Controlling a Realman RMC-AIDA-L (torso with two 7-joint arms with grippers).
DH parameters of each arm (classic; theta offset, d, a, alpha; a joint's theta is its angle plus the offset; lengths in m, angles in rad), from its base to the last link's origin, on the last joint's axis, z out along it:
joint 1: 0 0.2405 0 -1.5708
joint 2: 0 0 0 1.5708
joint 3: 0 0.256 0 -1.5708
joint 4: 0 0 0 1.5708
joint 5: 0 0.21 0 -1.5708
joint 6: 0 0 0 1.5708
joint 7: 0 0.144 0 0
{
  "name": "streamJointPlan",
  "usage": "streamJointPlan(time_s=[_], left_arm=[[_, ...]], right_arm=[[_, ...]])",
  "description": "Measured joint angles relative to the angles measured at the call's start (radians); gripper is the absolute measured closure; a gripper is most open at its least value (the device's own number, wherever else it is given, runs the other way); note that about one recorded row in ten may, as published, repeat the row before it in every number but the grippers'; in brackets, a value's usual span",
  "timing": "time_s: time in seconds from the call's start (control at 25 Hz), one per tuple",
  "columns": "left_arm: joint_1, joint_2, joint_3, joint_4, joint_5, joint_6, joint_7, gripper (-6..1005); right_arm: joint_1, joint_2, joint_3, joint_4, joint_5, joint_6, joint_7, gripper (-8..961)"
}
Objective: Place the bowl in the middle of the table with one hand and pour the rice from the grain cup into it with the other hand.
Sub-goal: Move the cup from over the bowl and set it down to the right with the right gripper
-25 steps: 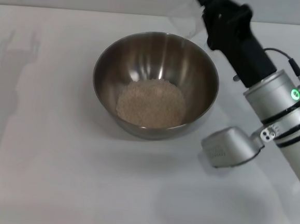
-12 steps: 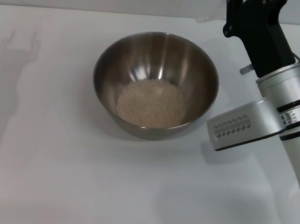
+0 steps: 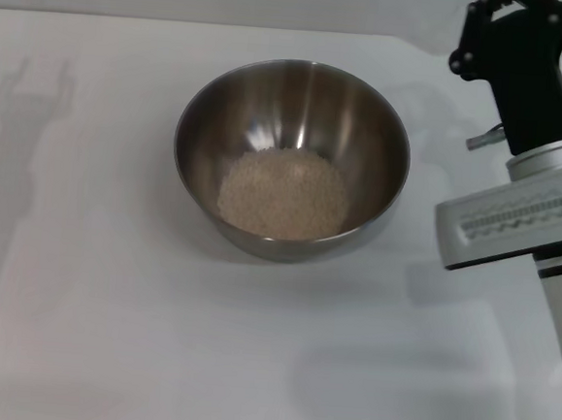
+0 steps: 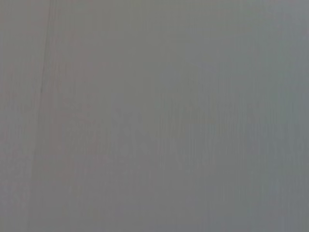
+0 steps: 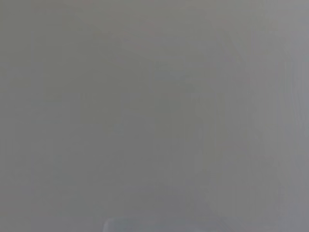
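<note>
The steel bowl [image 3: 291, 158] stands on the white table [image 3: 106, 332], a little back of the middle. A mound of pale rice [image 3: 283, 192] covers its bottom. My right gripper [image 3: 517, 13] is raised at the far right, beyond and to the right of the bowl, and its tips run off the top edge of the head view. The grain cup shows faintly at the top edge, just left of the gripper. My left gripper does not show in any view; only an arm's shadow [image 3: 27, 102] falls on the table at the left. Both wrist views show only a plain grey surface.
The right arm's silver forearm [image 3: 541, 240] slants over the table's right side, down to the near right corner. The table's back edge [image 3: 179, 21] runs along the top of the head view.
My right arm has swung right and away from the bowl's far rim. The clear cup seen at the gripper a second ago is still partly in view. Bowl and rice have not moved.
</note>
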Motion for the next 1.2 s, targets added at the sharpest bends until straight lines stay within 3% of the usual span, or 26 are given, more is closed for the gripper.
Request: streamJointPlan(time_s=[0.48,0.76,1.2], left_arm=[[0.002,0.001,0.003,0.003,0.004,-0.006,0.0,472],[0.007,0.002,0.003,-0.003,0.005,-0.008,0.0,472],[0.002,0.005,0.005,-0.001,0.005,-0.012,0.002,472]], right_arm=[[-0.061,-0.001,0.004,0.019,0.078,0.0,0.246,947],[-0.115,-0.002,-0.012,0.002,0.225,0.014,0.424,947],[-0.143,-0.001,-0.013,-0.01,0.3,0.018,0.502,947]])
